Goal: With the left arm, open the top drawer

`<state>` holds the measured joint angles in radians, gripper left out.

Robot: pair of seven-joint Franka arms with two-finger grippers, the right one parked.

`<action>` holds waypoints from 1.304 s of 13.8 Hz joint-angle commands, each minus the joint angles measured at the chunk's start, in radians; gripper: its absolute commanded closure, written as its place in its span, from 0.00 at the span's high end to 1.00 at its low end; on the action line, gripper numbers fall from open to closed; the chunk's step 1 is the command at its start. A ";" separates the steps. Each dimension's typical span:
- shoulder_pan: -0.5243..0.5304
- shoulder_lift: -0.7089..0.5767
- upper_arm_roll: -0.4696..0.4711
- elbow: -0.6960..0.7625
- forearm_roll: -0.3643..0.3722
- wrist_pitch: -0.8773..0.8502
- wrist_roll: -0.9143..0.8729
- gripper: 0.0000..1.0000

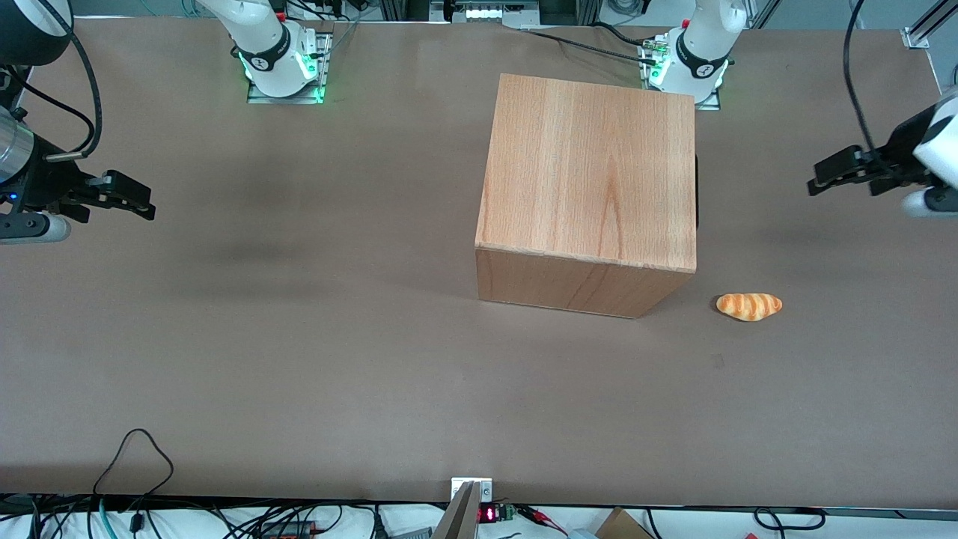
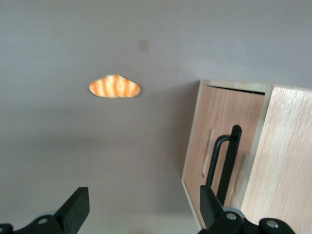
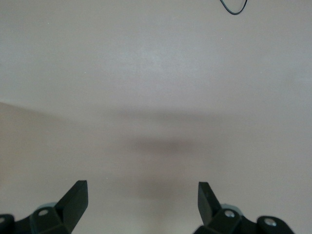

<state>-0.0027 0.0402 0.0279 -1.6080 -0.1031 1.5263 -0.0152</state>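
Drawer front with its black handle sits shut in the wooden cabinet, facing my end of the table. My gripper hangs apart from it, fingers spread wide, holding nothing. Nearer the front camera lies a bread roll.

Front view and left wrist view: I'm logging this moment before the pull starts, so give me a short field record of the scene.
cabinet: wooden cube on the brown table
top drawer: front panel with black handle seen from the wrist; looks closed
gripper: left arm's gripper in the air at the working arm's end of the table, apart from the cabinet, jaws open
bread roll: on the table beside the cabinet, nearer the front camera than the gripper
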 commanded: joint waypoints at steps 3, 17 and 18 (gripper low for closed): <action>-0.016 -0.010 -0.019 -0.145 -0.073 0.089 0.012 1.00; -0.017 0.041 -0.077 -0.323 -0.118 0.264 0.024 1.00; -0.017 0.041 -0.077 -0.323 -0.118 0.264 0.024 1.00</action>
<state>-0.0176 0.0775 -0.0500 -1.9299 -0.1972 1.7808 -0.0140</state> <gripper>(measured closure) 0.000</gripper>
